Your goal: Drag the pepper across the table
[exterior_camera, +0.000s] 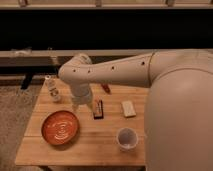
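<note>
Gripper (78, 105) is over the table (95, 149), left of centre, at the end of the wrist that drops straight down from the arm (112, 72). Open or closed: part open. Just right of it is a dark block (98, 109) with a pale stripe, lying near mid-table with its long axis running far edge to near edge. Whether it and the gripper touch I can't tell. The pepper (105, 88) is behind that block, close to the far edge and about halfway along it. It's small and red, right under the forearm, and clearly apart from the gripper. The orange plate (60, 127) is on the near side of the gripper, toward the near-left corner, flat on the wood. A small pale block (128, 108) lies right of the dark block, with a gap between them, toward the right edge. A white cup (127, 138) stands upright by the near edge, right of centre, mouth up. A small white bottle (52, 89) stands at the far-left corner, well apart from the pepper. The forearm crosses the far edge from the right, and the robot's body (180, 120) covers the right edge and both right corners.
</note>
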Tool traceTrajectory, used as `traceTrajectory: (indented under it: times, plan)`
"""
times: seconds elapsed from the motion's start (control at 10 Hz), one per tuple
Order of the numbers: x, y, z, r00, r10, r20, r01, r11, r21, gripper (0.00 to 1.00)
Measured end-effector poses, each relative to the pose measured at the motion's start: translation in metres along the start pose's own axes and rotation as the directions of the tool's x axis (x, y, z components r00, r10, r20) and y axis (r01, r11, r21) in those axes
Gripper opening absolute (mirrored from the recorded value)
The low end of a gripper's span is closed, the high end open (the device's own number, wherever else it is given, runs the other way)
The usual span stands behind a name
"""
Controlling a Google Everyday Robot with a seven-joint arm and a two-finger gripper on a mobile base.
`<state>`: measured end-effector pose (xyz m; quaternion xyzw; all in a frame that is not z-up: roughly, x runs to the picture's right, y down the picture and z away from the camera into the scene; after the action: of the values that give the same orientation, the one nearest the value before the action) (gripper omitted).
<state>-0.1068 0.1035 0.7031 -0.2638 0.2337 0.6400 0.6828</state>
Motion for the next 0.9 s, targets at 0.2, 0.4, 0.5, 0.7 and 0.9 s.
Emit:
traceTrajectory:
  times: [0.2, 0.4, 0.5, 0.7, 0.9]
  plan:
    - [0.0, 0.0, -0.001, 1.0, 0.0, 0.001, 0.0, 1.0, 0.0, 0.65]
    - [-0.002, -0.001, -0.002, 1.0, 0.002, 0.006, -0.002, 1.0, 0.003, 0.65]
    - [-0.008, -0.003, -0.005, 1.0, 0.012, 0.011, -0.012, 1.0, 0.005, 0.65]
    - [-0.03, -0.016, -0.008, 1.0, 0.017, 0.021, -0.018, 1.0, 0.018, 0.65]
    - [-0.076, -0.041, -0.012, 0.999, 0.022, 0.032, -0.023, 0.999, 0.027, 0.65]
